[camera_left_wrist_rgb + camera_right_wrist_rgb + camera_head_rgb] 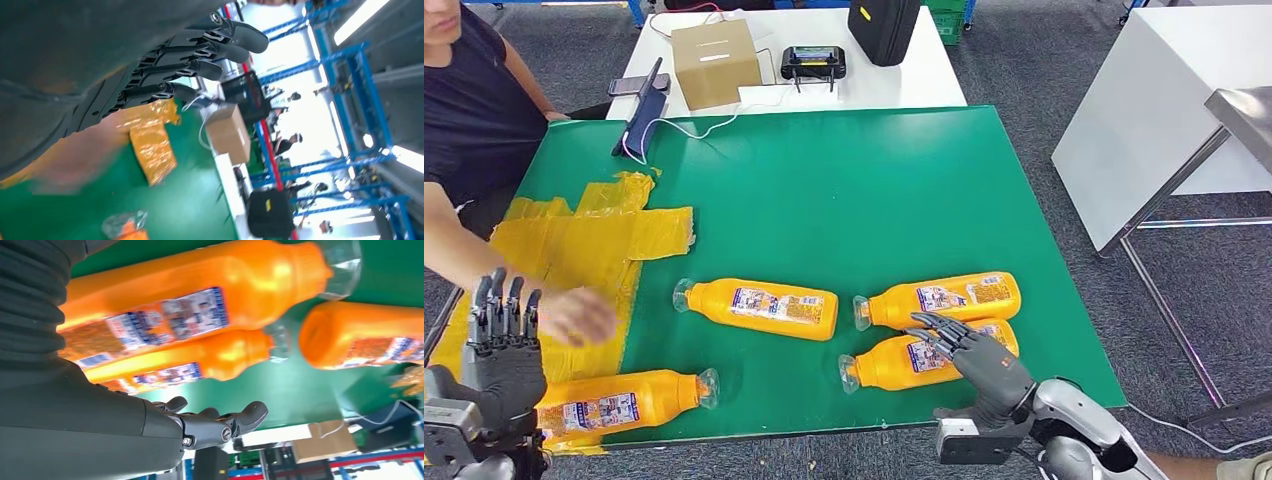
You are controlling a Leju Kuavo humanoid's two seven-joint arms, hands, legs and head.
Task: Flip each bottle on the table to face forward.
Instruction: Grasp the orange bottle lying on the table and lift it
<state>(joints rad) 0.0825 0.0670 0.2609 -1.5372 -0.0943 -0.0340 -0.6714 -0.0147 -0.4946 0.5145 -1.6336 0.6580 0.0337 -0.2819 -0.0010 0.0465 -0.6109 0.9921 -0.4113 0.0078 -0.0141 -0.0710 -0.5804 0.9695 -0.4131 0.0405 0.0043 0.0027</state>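
Several orange bottles with clear caps lie on their sides on the green table (854, 180). One bottle (762, 307) lies mid-table, two (944, 298) (894, 362) lie side by side at the right, and one (619, 403) lies at the front left on yellow tape. My right hand (976, 358) hovers with fingers spread over the nearer right bottle (150, 315), holding nothing. My left hand (502, 345) stands raised, fingers (200, 55) straight and apart, at the front left corner. A person's hand (576, 316) is blurred just beside it.
A yellow taped patch (584, 235) covers the table's left part. A phone on a stand (644, 120), a cardboard box (714, 60), a controller (813, 62) and a black case (882, 28) sit at the back. A person (474, 110) sits at the left. A white table (1154, 110) stands to the right.
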